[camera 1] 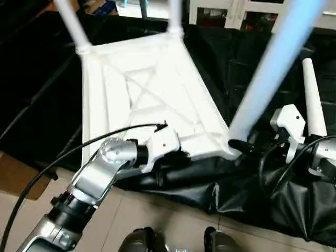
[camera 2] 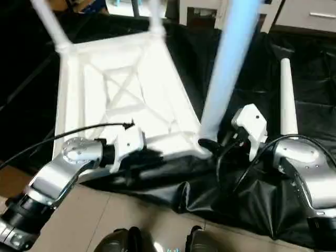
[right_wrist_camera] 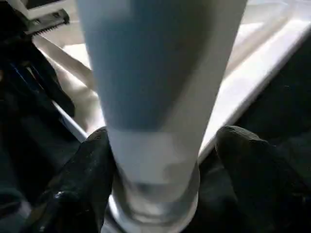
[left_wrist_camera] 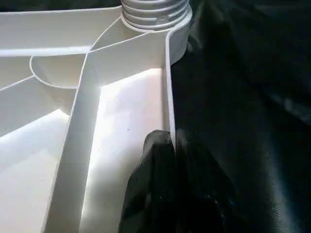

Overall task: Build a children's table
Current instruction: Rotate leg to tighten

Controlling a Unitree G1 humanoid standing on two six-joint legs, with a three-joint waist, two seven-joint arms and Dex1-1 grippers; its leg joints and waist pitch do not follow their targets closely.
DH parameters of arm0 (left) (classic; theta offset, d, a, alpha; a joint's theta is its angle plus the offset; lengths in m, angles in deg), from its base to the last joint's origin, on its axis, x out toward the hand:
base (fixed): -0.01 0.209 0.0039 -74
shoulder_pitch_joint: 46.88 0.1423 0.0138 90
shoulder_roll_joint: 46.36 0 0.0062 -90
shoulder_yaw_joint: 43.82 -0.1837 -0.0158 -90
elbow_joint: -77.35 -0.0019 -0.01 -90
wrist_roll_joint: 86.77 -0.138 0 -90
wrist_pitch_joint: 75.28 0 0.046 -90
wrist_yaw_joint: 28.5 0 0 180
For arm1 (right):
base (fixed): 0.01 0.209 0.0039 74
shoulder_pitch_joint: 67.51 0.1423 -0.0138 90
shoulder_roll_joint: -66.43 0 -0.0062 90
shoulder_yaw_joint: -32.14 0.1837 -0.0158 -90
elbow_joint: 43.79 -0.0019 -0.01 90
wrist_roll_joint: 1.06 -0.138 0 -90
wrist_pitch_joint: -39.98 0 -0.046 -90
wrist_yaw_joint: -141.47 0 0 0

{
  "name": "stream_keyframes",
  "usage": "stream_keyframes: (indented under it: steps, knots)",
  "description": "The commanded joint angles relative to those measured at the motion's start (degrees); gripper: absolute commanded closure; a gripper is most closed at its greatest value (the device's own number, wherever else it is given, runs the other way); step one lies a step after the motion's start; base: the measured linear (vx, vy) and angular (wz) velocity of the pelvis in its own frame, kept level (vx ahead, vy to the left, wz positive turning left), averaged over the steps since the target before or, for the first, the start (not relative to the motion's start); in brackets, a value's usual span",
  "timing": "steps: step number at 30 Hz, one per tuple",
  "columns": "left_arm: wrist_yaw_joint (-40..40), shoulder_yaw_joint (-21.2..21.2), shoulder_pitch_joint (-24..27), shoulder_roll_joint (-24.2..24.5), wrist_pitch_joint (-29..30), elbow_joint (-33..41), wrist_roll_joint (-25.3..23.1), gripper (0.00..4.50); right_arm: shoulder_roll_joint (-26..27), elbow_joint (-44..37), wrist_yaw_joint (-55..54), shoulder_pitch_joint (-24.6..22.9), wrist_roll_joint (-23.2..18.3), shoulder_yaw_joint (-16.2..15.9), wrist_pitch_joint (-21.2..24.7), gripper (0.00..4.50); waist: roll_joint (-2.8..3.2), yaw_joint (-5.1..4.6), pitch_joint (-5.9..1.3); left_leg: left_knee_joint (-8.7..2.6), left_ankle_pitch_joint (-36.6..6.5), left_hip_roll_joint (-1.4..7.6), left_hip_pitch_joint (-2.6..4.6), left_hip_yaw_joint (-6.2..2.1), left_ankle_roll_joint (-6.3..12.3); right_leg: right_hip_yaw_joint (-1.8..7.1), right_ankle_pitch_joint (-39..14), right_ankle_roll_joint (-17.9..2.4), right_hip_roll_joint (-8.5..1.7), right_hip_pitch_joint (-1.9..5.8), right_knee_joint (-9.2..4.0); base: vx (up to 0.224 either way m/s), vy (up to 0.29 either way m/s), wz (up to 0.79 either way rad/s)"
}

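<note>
The children's table lies upside down on a black sheet, its X-ribbed white top (camera 1: 142,100) facing up. Two white legs (camera 1: 73,26) stand in the far corner sockets. A third leg (camera 1: 273,68) stands in the near right socket. My right gripper (camera 1: 239,146) is at that leg's base, open, with one finger (right_wrist_camera: 82,179) against the tube and the other (right_wrist_camera: 252,170) clear of it. A loose leg (camera 1: 313,100) lies on the sheet to the right. My left gripper (camera 1: 181,157) is shut on the top's near rim (left_wrist_camera: 167,87), pinching the thin wall.
The black sheet (camera 1: 252,194) bunches in folds toward the tiled floor in front. A brown cardboard piece (camera 1: 16,178) lies at the left. White furniture (camera 1: 236,10) stands behind the table. My feet (camera 1: 136,241) are at the lower edge.
</note>
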Motion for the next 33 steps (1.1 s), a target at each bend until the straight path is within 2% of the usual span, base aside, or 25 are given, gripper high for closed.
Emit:
stream_keyframes:
  steps: [1,2,3,5,7,8,12,16,20,23,24,25,26,27,28,29,30,31,32,33]
  knots:
    - [4.04,-2.36,0.19,-0.16,-2.48,2.12,2.04,4.50,-0.56,1.60,1.28,1.27,0.06,-0.83,-0.72,1.06,-1.75,-0.39,-4.75,-3.96,-8.08,2.80,2.24,-0.73,9.43,1.44,-12.08,-14.61,-2.31,3.26,-2.98,0.000,0.000,0.00]
    - [4.10,-2.33,0.19,-0.18,-2.56,2.09,2.05,4.50,-0.60,1.72,1.57,1.31,0.07,-0.99,-0.75,1.06,-1.69,-0.45,-4.78,-3.99,-8.76,2.76,2.31,-0.74,8.92,1.44,-12.78,-14.45,-2.32,3.25,-3.01,0.000,0.000,0.00]
    - [4.23,-2.25,0.15,-0.23,-2.82,1.94,2.04,4.50,-0.68,2.08,2.61,1.46,-0.16,-1.43,-0.65,1.21,-1.88,-0.57,-4.84,-4.01,-8.99,2.72,2.30,-0.70,8.33,1.53,-13.05,-14.07,-2.36,3.31,-3.04,0.000,0.000,0.00]
    - [4.18,-2.04,-0.06,-0.29,-3.26,1.62,1.95,4.50,-0.75,2.76,4.40,1.79,-0.71,-1.89,-0.31,1.43,-1.87,-0.58,-4.89,-4.02,-8.93,2.77,2.52,-0.51,8.29,1.63,-12.87,-13.86,-2.34,3.13,-3.15,0.000,0.000,0.00]
    - [4.13,-2.00,-0.13,-0.24,-3.42,1.51,1.95,4.50,-0.88,3.01,5.13,1.89,-0.81,-1.98,0.05,1.49,-1.98,-0.47,-5.08,-3.94,-7.72,2.83,2.54,-0.23,8.97,1.59,-10.94,-14.10,-2.27,3.08,-2.87,0.000,0.000,0.00]
    - [4.10,-1.95,-0.21,-0.20,-3.49,1.40,1.96,4.50,-0.99,3.27,5.46,1.95,-0.64,-2.03,0.06,1.71,-2.08,-0.50,-5.14,-3.93,-7.42,2.81,2.44,-0.22,9.15,1.54,-10.61,-14.11,-2.29,3.16,-2.79,0.000,0.000,0.00]
    - [4.16,-1.73,-0.37,-0.05,-4.04,0.78,1.58,4.50,-1.10,3.82,6.34,2.02,-0.41,-2.10,0.20,2.00,-2.05,-0.57,-5.24,-3.81,-6.16,2.72,2.13,-0.20,10.33,1.42,-9.49,-14.04,-2.53,3.26,-2.54,0.000,0.000,0.00]
    - [4.35,-1.72,-0.37,0.02,-4.15,0.62,1.57,4.50,-1.16,3.92,6.58,1.85,-0.63,-2.07,0.51,2.28,-2.11,-0.54,-5.29,-3.75,-6.29,2.69,2.06,-0.16,10.40,1.40,-10.30,-13.81,-2.65,3.31,-2.64,0.000,0.000,0.00]
    - [4.15,-1.72,-0.25,-0.12,-3.89,0.18,1.31,4.50,-0.02,4.88,4.13,1.64,0.17,-1.32,1.11,2.40,-2.06,-0.54,-5.37,-3.73,-6.18,2.66,2.01,-0.20,10.32,1.34,-10.50,-13.76,-2.62,3.37,-2.62,0.000,0.000,0.00]
    - [0.82,-1.92,-0.47,-1.98,-1.26,-0.38,0.18,4.50,4.02,7.61,-4.94,1.89,3.78,-1.35,3.53,2.41,-1.94,-0.65,-5.31,-3.79,-6.66,2.59,2.07,-0.13,9.68,1.32,-11.44,-13.66,-2.48,3.14,-2.81,0.000,0.000,0.00]
    - [0.11,-1.92,-0.56,-2.44,-0.65,-0.46,-0.01,4.50,4.91,8.22,-6.75,2.07,4.29,-1.22,4.03,2.42,-1.78,-0.99,-5.11,-3.99,-7.72,2.46,1.86,-0.17,8.88,1.22,-12.74,-13.49,-2.41,3.12,-2.95,0.000,0.000,0.00]
    - [-0.47,-1.91,-0.63,-2.80,-0.17,-0.53,-0.16,4.50,5.61,8.71,-8.19,2.21,4.68,-1.11,4.43,2.42,-1.90,-1.21,-5.13,-4.18,-9.62,2.46,1.83,-0.33,7.60,1.10,-14.78,-12.83,-2.46,3.29,-3.14,0.000,0.000,0.00]
    - [-2.48,-1.85,-1.00,-4.48,1.82,-0.59,-0.35,4.50,8.76,10.95,-14.31,3.16,5.50,0.03,6.21,2.42,-1.93,-1.33,-5.14,-4.23,-10.54,2.45,2.00,-0.34,6.92,1.11,-15.57,-12.64,-2.42,3.19,-3.18,0.000,0.000,0.00]
    - [-2.48,-1.85,-1.00,-4.48,1.82,-0.59,-0.35,4.50,8.76,10.95,-14.31,3.16,5.50,0.03,6.21,2.43,-1.86,-1.59,-4.96,-4.37,-11.66,2.42,1.96,-0.35,6.27,1.11,-16.74,-12.44,-2.39,3.02,-3.35,0.000,0.000,0.00]
    - [-5.22,-1.87,-1.74,-7.22,4.91,-0.60,-0.42,4.50,13.07,14.50,-23.06,4.87,7.02,1.53,7.77,2.43,-1.73,-1.87,-4.97,-4.52,-13.88,2.34,2.11,-0.50,4.63,1.03,-19.13,-11.55,-2.46,3.09,-3.54,0.000,0.000,0.00]
    - [-5.87,-1.91,-1.96,-7.96,5.71,-0.60,-0.41,4.50,14.17,15.43,-25.22,5.35,7.34,1.93,8.12,2.43,-1.97,-2.58,-4.87,-4.73,-15.04,2.23,1.73,-0.66,3.34,0.93,-20.00,-11.08,-2.34,3.14,-3.58,0.000,0.000,0.00]
    - [-6.35,-1.94,-2.14,-8.45,6.09,-0.65,-0.48,4.50,14.89,16.05,-26.63,5.69,7.51,2.23,8.27,2.43,-2.18,-2.90,-4.78,-4.98,-17.55,2.05,1.50,-0.95,2.14,0.62,-22.87,-9.69,-2.34,3.49,-3.85,0.000,0.000,0.00]
    - [-7.49,-2.01,-2.56,-9.66,7.01,-0.78,-0.63,4.50,16.62,17.54,-30.03,6.51,7.91,2.97,8.63,2.43,-2.21,-3.29,-4.62,-5.08,-19.72,2.06,1.74,-0.94,1.47,0.73,-24.54,-8.91,-2.40,3.09,-4.10,0.000,0.000,0.00]
    - [-9.97,-1.77,-3.64,-12.36,9.40,-1.38,-0.64,4.50,19.25,20.26,-35.40,8.15,8.68,3.97,8.09,2.44,-2.16,-3.54,-4.57,-5.04,-20.71,1.95,1.81,-0.94,0.97,0.68,-25.56,-8.73,-2.42,2.97,-4.19,0.000,0.000,0.00]
    - [-14.45,-0.65,-5.28,-16.37,12.39,-2.74,-0.88,4.50,22.40,23.39,-42.51,10.18,9.41,5.68,6.07,2.44,-2.26,-4.11,-4.33,-4.94,-22.65,1.72,1.95,-0.96,-0.22,0.54,-29.05,-7.73,-2.39,2.58,-4.55,-0.054,0.009,-0.14]
